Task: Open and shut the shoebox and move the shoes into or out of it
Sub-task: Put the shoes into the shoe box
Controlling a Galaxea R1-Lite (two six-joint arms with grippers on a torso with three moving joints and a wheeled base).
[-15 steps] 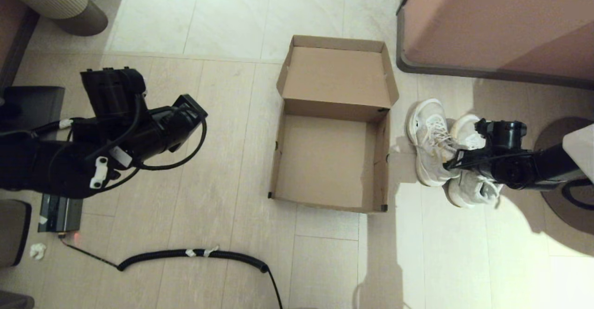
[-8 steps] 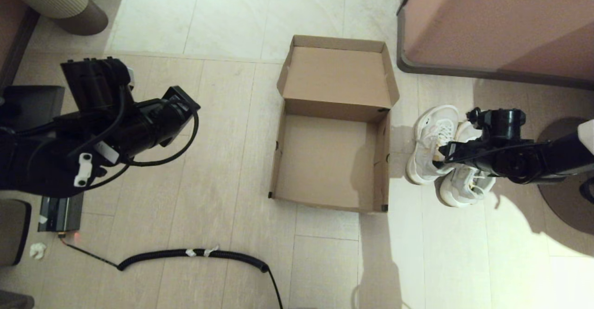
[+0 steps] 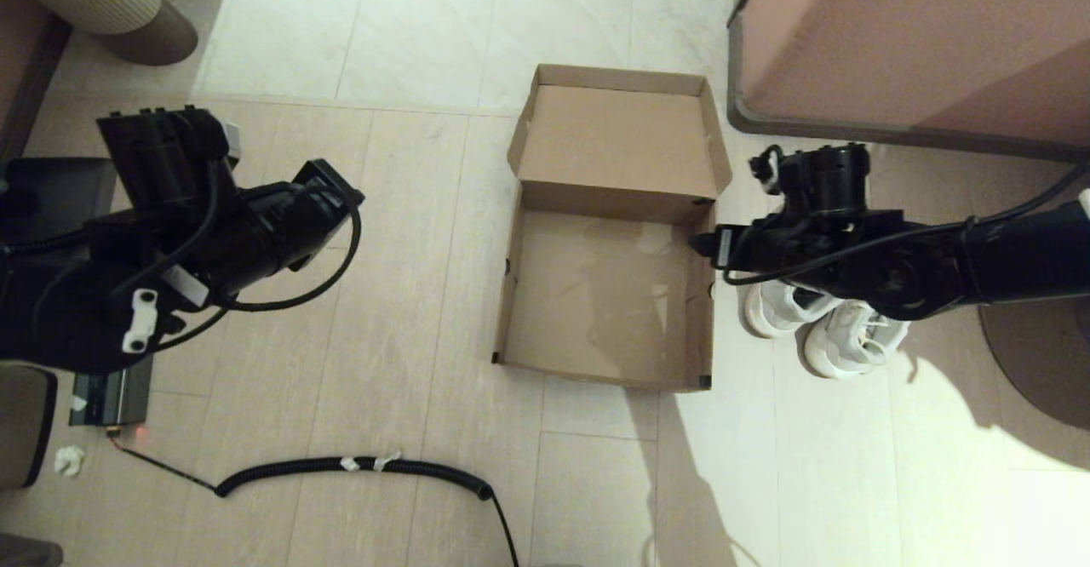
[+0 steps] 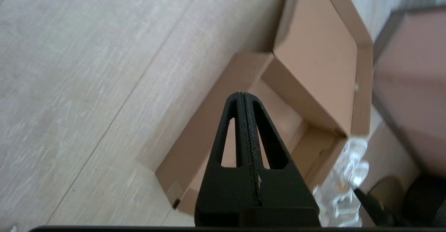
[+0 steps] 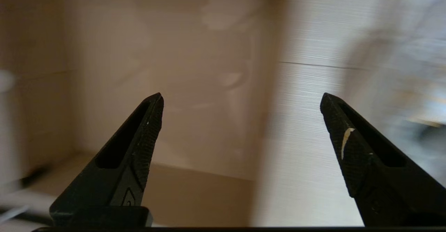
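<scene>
The brown cardboard shoebox [image 3: 508, 294] stands open and empty on the floor in the middle, its lid [image 3: 617, 137] folded back on the far side. The white shoes [image 3: 839, 333] lie side by side on the floor just right of the box, their far halves hidden under my right arm [image 3: 851, 248]. My right gripper [image 5: 241, 98] is open and holds nothing; it hangs by the box's right wall, above the shoes' far ends. My left gripper [image 4: 243, 94] is shut and empty, held off to the left and pointing at the box [image 4: 209, 120], with the shoes [image 4: 345, 179] beyond it.
A large pinkish-brown furniture block [image 3: 920, 39] stands at the back right, close to the lid and the shoes. A black coiled cable [image 3: 358, 465] lies on the floor in front. A round dark base [image 3: 1039, 363] sits at the right edge.
My right gripper has opened, let go of the shoes and swung left and away towards the box's right wall. The shoes shifted slightly and rest on the floor. My left arm drew back a little.
</scene>
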